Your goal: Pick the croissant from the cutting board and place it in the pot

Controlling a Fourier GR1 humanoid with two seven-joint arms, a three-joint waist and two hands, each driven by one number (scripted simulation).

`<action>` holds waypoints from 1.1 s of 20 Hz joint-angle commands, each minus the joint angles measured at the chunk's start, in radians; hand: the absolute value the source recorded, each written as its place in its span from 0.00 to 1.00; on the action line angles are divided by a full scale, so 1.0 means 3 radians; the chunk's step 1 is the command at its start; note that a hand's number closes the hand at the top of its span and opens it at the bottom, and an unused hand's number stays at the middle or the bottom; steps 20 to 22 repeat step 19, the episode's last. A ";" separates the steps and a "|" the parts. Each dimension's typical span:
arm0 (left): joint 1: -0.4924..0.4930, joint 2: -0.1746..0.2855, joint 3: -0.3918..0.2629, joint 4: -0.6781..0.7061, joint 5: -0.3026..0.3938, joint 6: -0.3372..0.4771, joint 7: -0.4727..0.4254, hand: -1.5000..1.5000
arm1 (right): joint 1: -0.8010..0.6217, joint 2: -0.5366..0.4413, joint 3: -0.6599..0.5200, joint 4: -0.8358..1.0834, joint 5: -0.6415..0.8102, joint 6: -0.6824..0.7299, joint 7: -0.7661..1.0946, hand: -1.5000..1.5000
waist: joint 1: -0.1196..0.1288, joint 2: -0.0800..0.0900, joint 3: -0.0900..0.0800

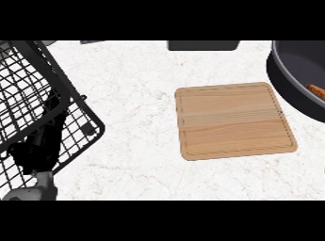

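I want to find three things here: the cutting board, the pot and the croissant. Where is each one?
cutting board [234,120], head view, middle of its wooden top.
pot [300,66], head view, bare inner wall.
croissant [324,94], head view, brown crust, inside the pot.

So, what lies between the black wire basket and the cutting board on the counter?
Nothing lies there. In the head view, only bare white counter shows between the wire basket and the cutting board.

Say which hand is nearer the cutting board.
Left, the only one showing: left hand sits left of the wooden cutting board, behind the black wire basket; right hand is out of view.
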 commanded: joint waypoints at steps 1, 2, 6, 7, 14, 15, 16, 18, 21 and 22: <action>0.0069 -0.0287 -0.0210 0.0038 -0.0126 0.0131 -0.0288 0.50 | 0.0234 0.0207 0.0205 -0.0411 -0.0279 -0.0174 -0.0105 0.00 | -0.0031 0.0002 -0.0034; 0.0227 -0.0255 -0.0224 -0.0118 -0.0071 0.0035 -0.0271 0.50 | 0.0357 0.0205 0.0280 -0.0435 -0.0488 -0.0205 -0.0238 0.00 | -0.0010 0.0003 -0.0032; 0.0199 -0.0279 -0.0185 0.0141 -0.0114 0.0004 -0.0483 0.50 | 0.0800 0.0386 0.0405 -0.1091 -0.0626 0.0109 -0.0187 0.00 | -0.0063 -0.0005 -0.0037; 0.0089 -0.0276 -0.0146 0.0118 -0.0078 0.0006 -0.0431 0.50 | 0.0817 0.0253 0.0454 -0.1015 -0.0695 0.0138 -0.0225 0.00 | -0.0038 0.0005 -0.0035; 0.0122 -0.0263 -0.0155 -0.0056 -0.0118 -0.0016 -0.0229 0.50 | 0.1094 0.0558 0.0428 -0.1678 -0.0578 -0.0127 -0.0055 0.00 | -0.0015 0.0008 -0.0035; 0.0225 -0.0317 -0.0227 -0.0268 -0.0138 0.0018 -0.0148 0.50 | 0.1341 0.0722 0.0418 -0.1883 -0.0589 -0.0110 -0.0082 0.00 | -0.0023 -0.0001 -0.0035; 0.0255 -0.0217 -0.0124 -0.0127 -0.0065 -0.0110 -0.0256 0.50 | 0.1179 0.0683 0.0296 -0.1846 -0.0414 -0.0095 0.0083 0.00 | -0.0008 0.0007 -0.0037; 0.0243 -0.0290 -0.0142 -0.0079 -0.0121 -0.0037 -0.0314 0.50 | 0.1487 0.0861 0.0418 -0.2245 -0.0602 -0.0083 -0.0010 0.00 | -0.0029 0.0002 -0.0037; 0.0349 -0.0254 -0.0131 -0.0178 -0.0099 -0.0093 -0.0340 0.50 | 0.1646 0.0864 0.0427 -0.2265 -0.0628 -0.0102 0.0006 0.00 | -0.0019 0.0001 -0.0036; 0.0349 -0.0254 -0.0131 -0.0178 -0.0099 -0.0093 -0.0340 0.50 | 0.1646 0.0864 0.0427 -0.2265 -0.0628 -0.0102 0.0006 0.00 | -0.0019 0.0001 -0.0036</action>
